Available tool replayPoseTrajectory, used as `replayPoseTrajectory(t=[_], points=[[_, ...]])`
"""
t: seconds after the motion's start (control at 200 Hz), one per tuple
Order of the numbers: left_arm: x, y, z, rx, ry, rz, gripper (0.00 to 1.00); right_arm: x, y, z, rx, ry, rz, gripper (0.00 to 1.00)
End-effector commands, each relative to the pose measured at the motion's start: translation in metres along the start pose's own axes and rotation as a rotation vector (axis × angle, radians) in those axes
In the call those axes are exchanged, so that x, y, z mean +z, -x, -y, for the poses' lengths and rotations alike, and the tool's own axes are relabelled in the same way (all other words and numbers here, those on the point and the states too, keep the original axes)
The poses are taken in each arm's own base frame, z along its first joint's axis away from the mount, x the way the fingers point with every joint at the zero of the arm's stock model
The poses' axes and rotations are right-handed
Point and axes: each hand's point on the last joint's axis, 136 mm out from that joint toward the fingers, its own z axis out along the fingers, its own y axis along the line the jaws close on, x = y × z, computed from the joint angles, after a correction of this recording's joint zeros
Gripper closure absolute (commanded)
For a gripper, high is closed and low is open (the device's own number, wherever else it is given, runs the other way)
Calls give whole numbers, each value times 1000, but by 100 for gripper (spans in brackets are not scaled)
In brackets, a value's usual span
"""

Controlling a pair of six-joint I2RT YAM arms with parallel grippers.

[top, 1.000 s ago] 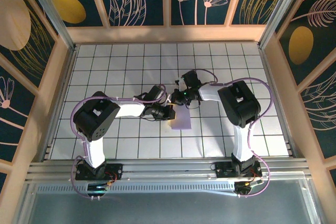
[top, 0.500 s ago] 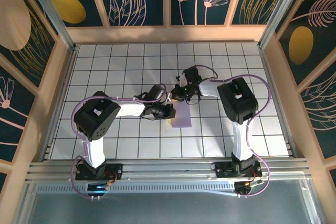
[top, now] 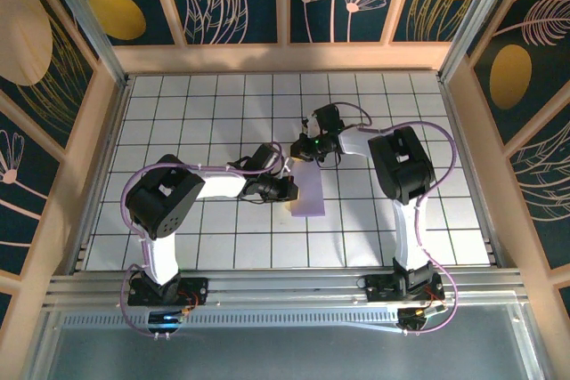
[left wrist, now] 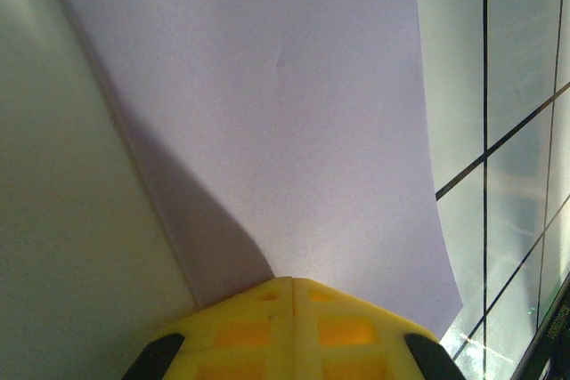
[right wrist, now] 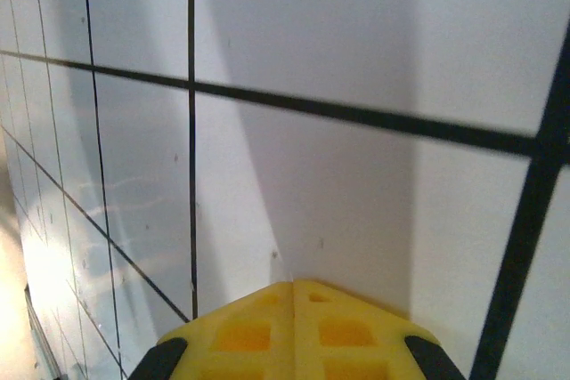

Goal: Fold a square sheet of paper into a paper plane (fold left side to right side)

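Note:
The lavender sheet of paper [top: 309,198] lies folded into a narrow upright strip near the table's middle. My left gripper [top: 287,188] is at the strip's left edge. In the left wrist view its yellow jaws are shut, and my left gripper [left wrist: 292,282] has its tip down on the paper [left wrist: 294,104], which spreads flat ahead of it with nothing between the fingers. My right gripper [top: 299,149] is just beyond the strip's far end. Its jaws are shut too, and my right gripper [right wrist: 292,284] is low over bare white tiles, off the paper.
The white grid table [top: 205,104] is ringed by wooden walls [top: 285,58] at the back and both sides. An aluminium rail [top: 285,284] runs along the near edge by the arm bases. Open tiles lie to the left, right and rear.
My right gripper has slid away from the paper's far end toward the back of the table. The left gripper and the paper have stayed put.

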Motion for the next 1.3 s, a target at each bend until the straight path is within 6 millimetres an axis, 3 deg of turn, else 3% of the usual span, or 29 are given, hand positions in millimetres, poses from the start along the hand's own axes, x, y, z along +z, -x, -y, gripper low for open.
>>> replayPoseTrajectory(t=[0.0,0.255,0.48,0.561,0.651,0.741,0.946,1.086,1.296], points=[[12,-37,-31,-65,102,-122,100,-2,28,26,-16,-70,79,100],[12,-37,-31,-64,102,-118,100,-9,47,23,-28,-65,101,100],[10,-28,-20,-56,68,-96,100,-57,54,7,-65,-78,181,100],[8,-22,-11,-44,50,-80,100,-80,44,8,-73,-97,198,99],[3,-16,-3,-32,26,-67,100,-103,25,16,-73,-130,210,91],[-8,5,21,4,-27,-21,98,-121,4,28,-56,-154,212,84],[-45,39,49,38,-103,78,87,-141,-44,50,-29,-216,193,69],[-53,52,46,20,-95,106,87,-148,-69,54,-16,-224,176,61],[-29,49,28,-20,-79,57,92,-154,-90,53,18,-211,168,56]])
